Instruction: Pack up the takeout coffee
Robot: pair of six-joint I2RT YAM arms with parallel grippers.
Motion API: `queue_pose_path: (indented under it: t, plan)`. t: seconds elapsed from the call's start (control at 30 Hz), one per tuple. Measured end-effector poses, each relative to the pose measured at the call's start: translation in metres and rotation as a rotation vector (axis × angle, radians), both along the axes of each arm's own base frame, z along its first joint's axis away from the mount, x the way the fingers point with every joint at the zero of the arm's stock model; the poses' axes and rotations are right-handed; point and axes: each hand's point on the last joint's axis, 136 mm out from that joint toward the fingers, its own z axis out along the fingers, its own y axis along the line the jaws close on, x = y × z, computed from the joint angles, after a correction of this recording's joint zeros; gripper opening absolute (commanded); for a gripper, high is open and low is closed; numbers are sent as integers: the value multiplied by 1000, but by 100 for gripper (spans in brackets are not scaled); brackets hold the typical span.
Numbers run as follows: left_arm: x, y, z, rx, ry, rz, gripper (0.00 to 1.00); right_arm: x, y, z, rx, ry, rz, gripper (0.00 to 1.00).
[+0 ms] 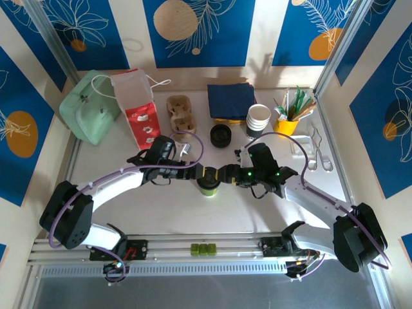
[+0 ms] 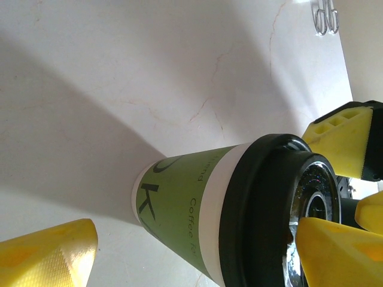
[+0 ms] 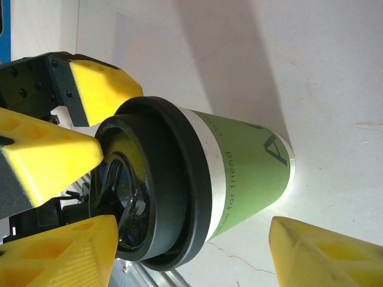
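A: First entry, the coffee?
B: Coffee (image 1: 207, 187): green cup with its black lid (image 2: 269, 209) on. It stands upright on the counter (image 1: 212, 215), directly under the meeting tips of both grippers.

A: Left gripper?
B: Left gripper (image 1: 206, 174): jaws wide. In its wrist view the yellow fingers (image 2: 51, 254) sit far apart, one towards the cup's base and one by the lid. Contact with the cup: cannot tell.

A: Right gripper?
B: Right gripper (image 1: 223, 175): also wide, tip to tip with the left. Its fingers (image 3: 317, 254) flank the cup the same way, with the cup in the gap. Whether a finger touches the lid: cannot tell.

A: Remaining stock?
B: Beyond the grippers: loose lid (image 1: 221, 135), white cup stack (image 1: 259, 119), navy napkins (image 1: 230, 100), yellow pot (image 1: 288, 125) of utensils.
Beyond the left gripper and to its left: cup carrier (image 1: 181, 114), red-and-white bag (image 1: 138, 106), green bag (image 1: 90, 106).
Right of the right gripper: tongs (image 1: 320, 154).
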Motion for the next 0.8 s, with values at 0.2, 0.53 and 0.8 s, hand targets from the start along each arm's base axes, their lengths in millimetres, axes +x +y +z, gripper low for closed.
queue_pose_path:
  t: [0.2, 0.53, 0.8]
  plan:
    - [0, 1, -2, 7, 1, 4, 85, 1, -2, -7, -24, 19, -11, 68]
    - [-2, 2, -7, 4, 2, 6, 86, 2, -3, -8, -37, 24, -19, 68]
    - [-1, 2, -7, 2, 0, 6, 85, 3, -3, -11, -44, 37, -23, 67]
